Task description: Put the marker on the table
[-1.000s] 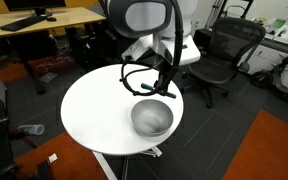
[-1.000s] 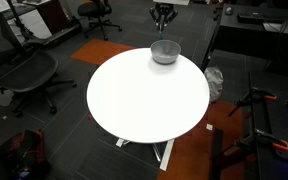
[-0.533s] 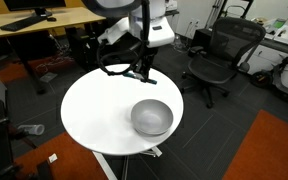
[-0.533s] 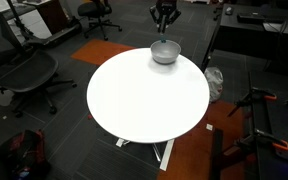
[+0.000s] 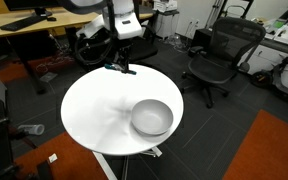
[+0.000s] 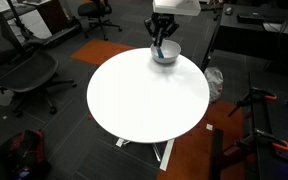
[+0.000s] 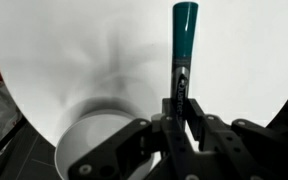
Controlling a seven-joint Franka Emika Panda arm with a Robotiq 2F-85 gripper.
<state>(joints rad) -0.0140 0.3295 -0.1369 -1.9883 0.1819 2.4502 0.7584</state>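
One marker [image 7: 184, 32] is on record, seen best in the wrist view: a short slim stick with a teal-blue upper body that narrows into a darker middle section, where it passes between the fingers. The gripper [image 7: 181, 97] is closed tight on that dark middle, with the jaws nearly together and a teal end pointing straight out from it over the white worktop [image 7: 74, 50]. The marker is therefore in the grasp and not lying on the worktop (whether its tip touches the surface cannot be told from these views). The grey bowl [image 7: 89, 150] sits at the lower left of the wrist view, beside the gripper and apart from the marker. In an exterior view the gripper [image 5: 121, 68] hangs above the far rim of the round worktop [image 5: 89, 115], well apart from the bowl [image 5: 152, 117], which stands nearer the front right of the surface. In an exterior view from the opposite side the gripper [image 6: 161, 44] overlaps the bowl [image 6: 168, 56] at the far edge of the worktop [image 6: 144, 100]; the teal marker can be made out there between the fingers. Compared with one second ago, the gripper has left its position directly over the bowl and travelled sideways along the far edge. The bowl has not shifted.
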